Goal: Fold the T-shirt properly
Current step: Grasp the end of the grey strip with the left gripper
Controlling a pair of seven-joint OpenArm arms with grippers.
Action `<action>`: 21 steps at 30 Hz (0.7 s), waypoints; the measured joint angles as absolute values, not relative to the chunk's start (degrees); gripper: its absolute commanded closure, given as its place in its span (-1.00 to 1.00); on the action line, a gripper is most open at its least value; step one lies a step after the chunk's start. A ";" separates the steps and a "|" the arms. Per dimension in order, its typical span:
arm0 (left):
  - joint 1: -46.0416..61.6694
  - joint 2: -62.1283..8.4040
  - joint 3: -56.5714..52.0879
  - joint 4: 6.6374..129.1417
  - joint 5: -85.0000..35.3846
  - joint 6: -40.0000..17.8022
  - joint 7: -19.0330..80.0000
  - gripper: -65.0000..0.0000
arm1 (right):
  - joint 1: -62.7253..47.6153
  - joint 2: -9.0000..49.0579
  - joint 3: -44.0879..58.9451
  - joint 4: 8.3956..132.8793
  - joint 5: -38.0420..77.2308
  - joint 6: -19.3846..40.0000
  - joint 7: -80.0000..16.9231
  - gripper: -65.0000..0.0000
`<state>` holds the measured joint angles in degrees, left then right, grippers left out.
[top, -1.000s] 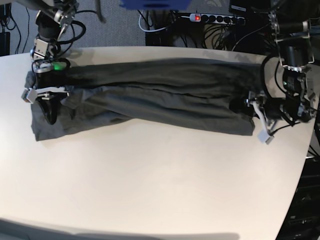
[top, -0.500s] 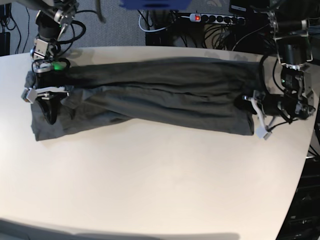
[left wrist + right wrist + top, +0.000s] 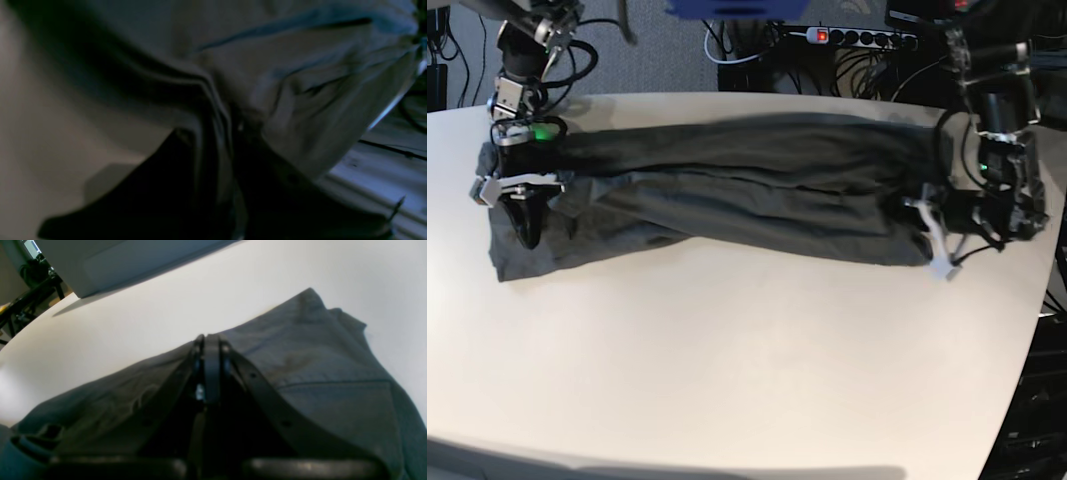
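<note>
T-shirt: dark grey, folded into a long band, lay across the table from 9 to 3 o'clock. Left gripper: clenched on its 3 o'clock end. Right gripper: jaws pressed together on the 9 o'clock end.

You have the T-shirt lying as a long band across the upper half of the table, from frame left to frame right. The right gripper sits on its left end, the left gripper at its right end. A power strip lies behind the table, top centre.
</note>
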<state>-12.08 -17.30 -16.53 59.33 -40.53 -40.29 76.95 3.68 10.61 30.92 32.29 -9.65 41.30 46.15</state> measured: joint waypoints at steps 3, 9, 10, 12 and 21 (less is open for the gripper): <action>-12.71 -13.50 -16.19 59.24 -40.47 -40.34 77.19 0.92 | 3.60 10.66 30.24 32.29 -9.39 41.58 46.59 0.98; -13.80 -11.86 -14.81 59.11 -39.92 -40.27 77.62 0.92 | 3.55 10.66 30.24 32.29 -9.39 41.39 46.44 0.98; -14.13 -11.73 -14.15 59.07 -39.88 -40.27 77.87 0.92 | 3.51 10.72 29.93 32.29 -9.37 41.34 46.52 0.98; -14.61 -11.29 -13.06 58.92 -39.44 -40.27 78.04 0.92 | 3.46 10.79 29.56 32.29 -9.32 41.36 46.57 0.98; -15.51 -11.09 -12.56 58.59 -39.55 -40.29 78.65 0.92 | 3.46 10.83 29.21 32.29 -8.95 41.45 46.59 0.98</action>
<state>-15.51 -11.09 -12.56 58.59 -39.55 -40.29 78.65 3.46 10.83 29.21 32.29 -8.95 41.45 46.59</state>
